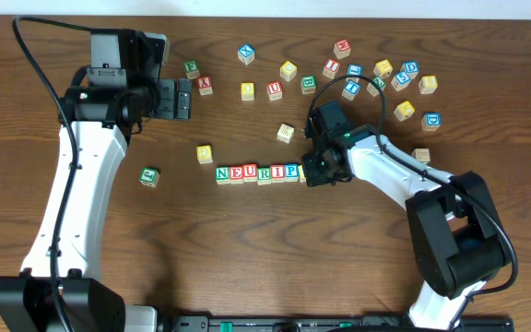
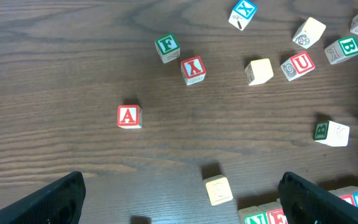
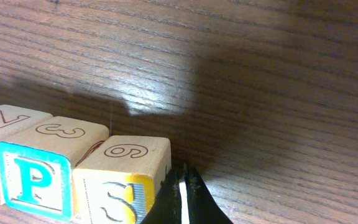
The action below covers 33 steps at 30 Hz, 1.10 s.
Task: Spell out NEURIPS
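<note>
NEURIPS row is laid out left to right at mid-table, cubes butted side by side: N, E, U, R, I, P are read off the overhead view, and the last cube is mostly covered there by the right gripper. In the right wrist view the S cube is seen seated flush against the P cube, yellow face toward the camera, in line with the rest. Right gripper is fully closed, fingers pressed together with nothing clamped between them; the tips are set at the right-hand edge of the S cube, and touching or just beside it cannot be settled. Left gripper is parked well apart from the row at upper left, jaws spread wide, nothing held; bare wood, the red A cube, a loose yellow cube and the row's N and E cubes are seen between its fingers in its wrist view. Spare cubes are scattered around: red A cube under the left arm, green F cube and red X cube just right of the left gripper, a green cube off the row's left end, a denser cluster at upper right
</note>
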Available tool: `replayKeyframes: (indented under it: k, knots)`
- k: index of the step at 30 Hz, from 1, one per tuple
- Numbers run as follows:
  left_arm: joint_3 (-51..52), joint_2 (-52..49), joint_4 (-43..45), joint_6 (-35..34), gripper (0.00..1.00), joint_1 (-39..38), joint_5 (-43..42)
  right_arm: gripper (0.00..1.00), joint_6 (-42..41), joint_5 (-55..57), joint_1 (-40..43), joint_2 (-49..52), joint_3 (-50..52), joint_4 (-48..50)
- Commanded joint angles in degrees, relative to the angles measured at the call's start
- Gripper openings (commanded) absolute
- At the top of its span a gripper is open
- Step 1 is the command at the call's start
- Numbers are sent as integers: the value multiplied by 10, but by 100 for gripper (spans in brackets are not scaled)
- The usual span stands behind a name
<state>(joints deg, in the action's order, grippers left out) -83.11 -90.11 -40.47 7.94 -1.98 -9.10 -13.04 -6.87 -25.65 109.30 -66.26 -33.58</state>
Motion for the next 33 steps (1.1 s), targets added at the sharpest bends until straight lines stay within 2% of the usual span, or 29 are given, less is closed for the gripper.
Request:
replayKeyframes:
  k: [1, 19, 33]
  knots:
    - [-14, 2, 0, 6, 98, 2, -3, 1, -12, -8, -3, 1, 3, 3]
    - [-14, 2, 0, 6, 98, 2, -3, 1, -22, -10, -20, 1, 3, 20]
    - [-14, 2, 0, 6, 98, 2, -3, 1, -24, 48, -12, 1, 3, 12]
